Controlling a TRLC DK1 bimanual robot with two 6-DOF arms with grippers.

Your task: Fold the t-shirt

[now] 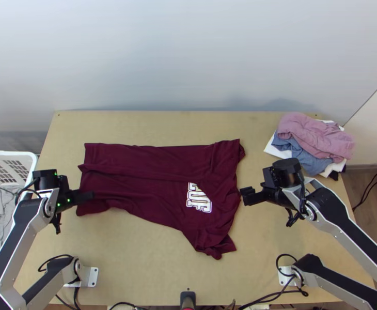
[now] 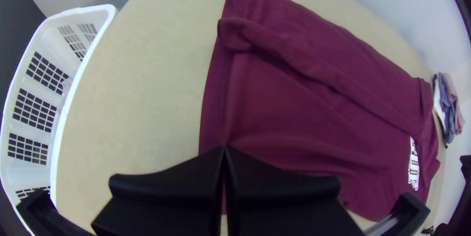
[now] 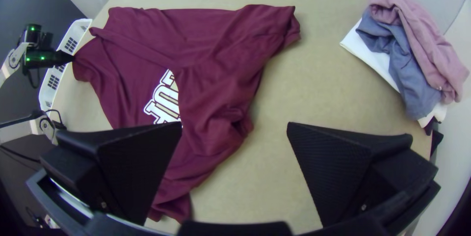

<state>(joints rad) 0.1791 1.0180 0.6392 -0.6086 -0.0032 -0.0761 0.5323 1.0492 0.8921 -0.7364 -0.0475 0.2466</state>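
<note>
Since the maroon t-shirt lies across the middle of the top view with part of its upper side turned over and covering some of the white lettering, the likeliest trouble is a fold built on uneven layers. At the left of the frame, the left pincer has its fingers together over the hem end; whether cloth is caught between them I cannot tell. If it has missed, or nipped one layer only, a pull would drag the top ply and leave the lower one on the bench. Right of centre, the right pincer has its fingers well apart, just beside the shirt's right edge, with no cloth between them. Closing there could catch air, or a loose ruck instead of the edge. Toward the lower right, the crumpled sleeve sticks out and may get trapped crooked beneath a fold. Should the arms lift unevenly, the thin fabric would probably skew and deepen the long creases running from the hem.
</note>
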